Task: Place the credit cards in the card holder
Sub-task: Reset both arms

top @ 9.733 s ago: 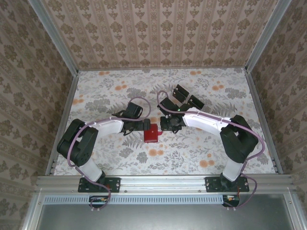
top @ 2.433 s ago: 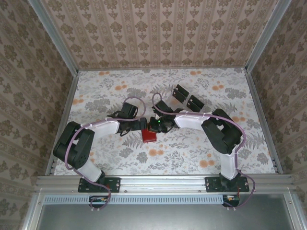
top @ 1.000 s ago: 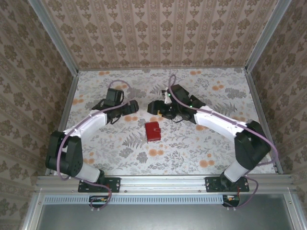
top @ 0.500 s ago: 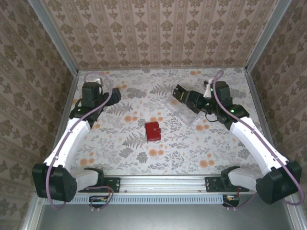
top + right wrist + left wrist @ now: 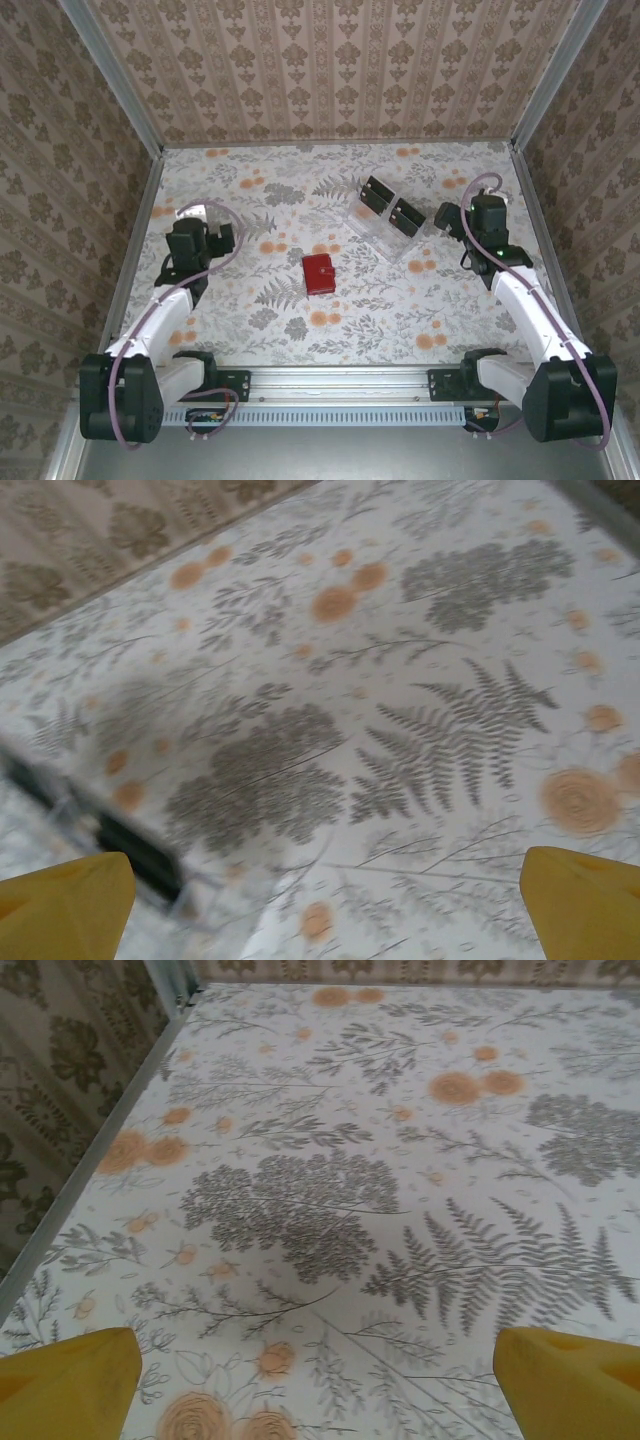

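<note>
Grey-and-orange floral table [image 5: 330,345] bears the card holder [image 5: 320,274] between beige damask walls [image 5: 330,70].

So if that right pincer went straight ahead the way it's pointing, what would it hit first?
Most likely the flowered table. The right pincer aims past the clear tray, which lies off to its left. Depth is hard to judge.

L gripper [image 5: 320,1385] jaws wide apart, yellow fingertips [image 5: 65,1380] above floral table [image 5: 400,1160], bare tabletop btwn them. Metal rail [image 5: 95,1175] along table's left edge, wallpapered wall [image 5: 60,1070] behind it.
</note>
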Controlling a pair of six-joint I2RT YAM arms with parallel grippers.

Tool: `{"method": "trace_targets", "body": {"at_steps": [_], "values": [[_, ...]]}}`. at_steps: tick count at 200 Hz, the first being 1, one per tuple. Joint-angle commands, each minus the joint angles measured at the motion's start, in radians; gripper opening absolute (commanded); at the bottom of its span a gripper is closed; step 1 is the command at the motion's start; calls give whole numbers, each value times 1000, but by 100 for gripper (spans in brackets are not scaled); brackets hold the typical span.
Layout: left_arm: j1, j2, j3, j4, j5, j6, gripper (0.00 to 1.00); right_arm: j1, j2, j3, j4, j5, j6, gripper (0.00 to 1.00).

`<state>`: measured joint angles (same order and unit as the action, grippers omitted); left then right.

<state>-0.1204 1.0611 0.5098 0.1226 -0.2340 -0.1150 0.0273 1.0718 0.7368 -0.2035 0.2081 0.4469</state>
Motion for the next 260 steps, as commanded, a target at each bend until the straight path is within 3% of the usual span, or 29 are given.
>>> {"method": "trace_targets", "body": {"at_steps": [1,28,82,115,134,166,192,207,247,260], "values": [[19,6,-49,187,-13,62,100,-25,-26,-52,170,95,-71,100],[27,79,-76,283,-7,80,100,-45,-5,-122,282,103,-111,100],[47,283,-147,630,15,153,100,-58,96,-237,567,103,-177,100],[82,398,-161,778,61,133,100,-58,204,-282,720,49,-234,100],[82,488,-171,887,76,152,100,-59,256,-356,905,9,-268,100],[83,480,-148,824,114,156,100,-55,313,-403,1073,-71,-330,100],[87,483,-114,765,156,166,100,-36,471,-411,1237,-85,-357,100],[91,483,-112,757,167,164,100,-27,449,-348,1076,-104,-373,100],[97,485,-105,749,191,169,100,-18,458,-341,1082,-97,-384,100],[98,484,-105,748,193,167,100,9,456,-340,1076,-40,-399,100]]}}
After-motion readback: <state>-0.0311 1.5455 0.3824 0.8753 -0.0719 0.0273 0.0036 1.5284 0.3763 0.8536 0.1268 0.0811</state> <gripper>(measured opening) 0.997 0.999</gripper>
